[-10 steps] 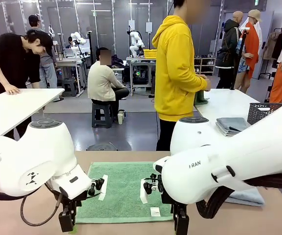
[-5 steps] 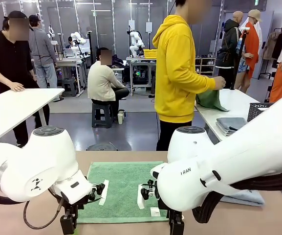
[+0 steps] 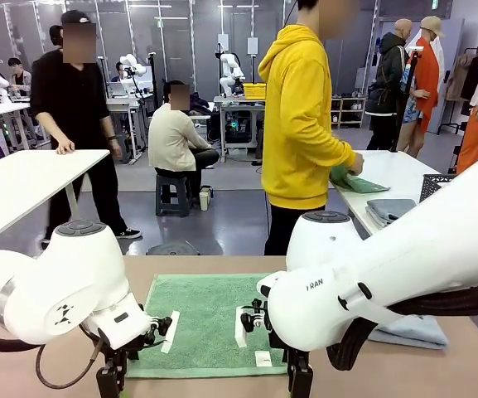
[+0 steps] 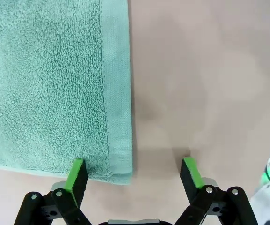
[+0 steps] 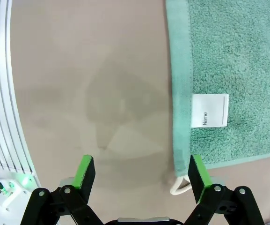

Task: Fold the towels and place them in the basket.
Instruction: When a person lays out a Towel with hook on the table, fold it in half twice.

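Left gripper (image 4: pixel 132 164) gapes wide, straddling the green towel's (image 4: pixel 46 84) near left corner, one pad over terry, the other over bare table (image 4: pixel 205 70). Right gripper (image 5: pixel 140 161) hangs just as wide at the near right corner, by the white loop tag (image 5: pixel 179 187). The towel lies flat along the table's near edge, long axis side to side, hemmed edges on the near and far sides.

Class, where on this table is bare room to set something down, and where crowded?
Bare table borders the green towel outside each side edge and along its far edge. Crowded: the near corners, at the open left gripper and right gripper.
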Controlling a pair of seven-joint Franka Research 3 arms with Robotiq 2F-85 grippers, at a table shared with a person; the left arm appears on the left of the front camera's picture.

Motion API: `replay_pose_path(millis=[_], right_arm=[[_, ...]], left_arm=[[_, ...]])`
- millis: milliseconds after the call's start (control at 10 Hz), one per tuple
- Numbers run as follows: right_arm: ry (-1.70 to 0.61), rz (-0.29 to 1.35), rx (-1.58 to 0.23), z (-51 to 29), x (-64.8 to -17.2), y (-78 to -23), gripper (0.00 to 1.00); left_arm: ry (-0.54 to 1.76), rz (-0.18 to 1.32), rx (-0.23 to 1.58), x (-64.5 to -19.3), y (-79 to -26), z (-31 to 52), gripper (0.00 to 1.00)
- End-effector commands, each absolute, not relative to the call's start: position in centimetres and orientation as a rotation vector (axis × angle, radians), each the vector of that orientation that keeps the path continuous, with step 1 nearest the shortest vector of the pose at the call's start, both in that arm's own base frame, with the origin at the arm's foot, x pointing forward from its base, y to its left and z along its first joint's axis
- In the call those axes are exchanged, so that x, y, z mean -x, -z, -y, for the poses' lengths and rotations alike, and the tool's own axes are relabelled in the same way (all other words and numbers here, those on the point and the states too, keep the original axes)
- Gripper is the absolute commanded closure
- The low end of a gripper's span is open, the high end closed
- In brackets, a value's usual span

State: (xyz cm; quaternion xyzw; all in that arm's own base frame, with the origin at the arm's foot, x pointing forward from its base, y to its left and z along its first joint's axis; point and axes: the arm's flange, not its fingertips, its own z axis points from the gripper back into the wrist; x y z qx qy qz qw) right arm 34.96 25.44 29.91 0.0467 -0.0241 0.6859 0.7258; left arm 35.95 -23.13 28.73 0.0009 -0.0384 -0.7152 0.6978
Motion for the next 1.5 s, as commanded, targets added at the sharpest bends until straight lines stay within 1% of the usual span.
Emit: replay_pose_path(millis=[0, 800, 900, 1000, 1100, 1200, 1300, 1400], right_arm=[[-1.537, 0.046, -0.125, -25.5, -36.4, -29.7, 0.00], [-1.544, 0.007, -0.126, -25.5, -38.6, -28.2, 0.00], [-1.543, -0.005, -0.127, -25.5, -38.8, -28.0, 0.00], [-1.540, -0.002, -0.126, -25.5, -38.8, -28.1, 0.00], [-1.538, 0.004, -0.119, -25.4, -38.8, -28.3, 0.25], [-1.538, 0.004, -0.111, -25.4, -38.8, -28.5, 0.51], [-1.541, -0.003, -0.107, -25.5, -38.8, -28.5, 0.85], [-1.542, -0.009, -0.106, -25.5, -38.9, -28.5, 1.00]], left_arm=[[1.613, 0.103, 0.025, -36.6, -28.6, 23.1, 0.00], [1.596, 0.070, 0.040, -36.9, -28.6, 23.1, 0.00], [1.591, 0.069, 0.040, -37.0, -28.6, 23.1, 0.19], [1.584, 0.073, 0.039, -37.0, -28.7, 23.1, 0.47], [1.577, 0.077, 0.042, -37.1, -28.6, 22.9, 0.79], [1.580, 0.080, 0.049, -37.2, -28.7, 22.9, 1.00], [1.578, 0.077, 0.048, -37.3, -28.6, 22.9, 1.00], [1.576, 0.074, 0.045, -37.3, -28.6, 22.9, 1.00]])
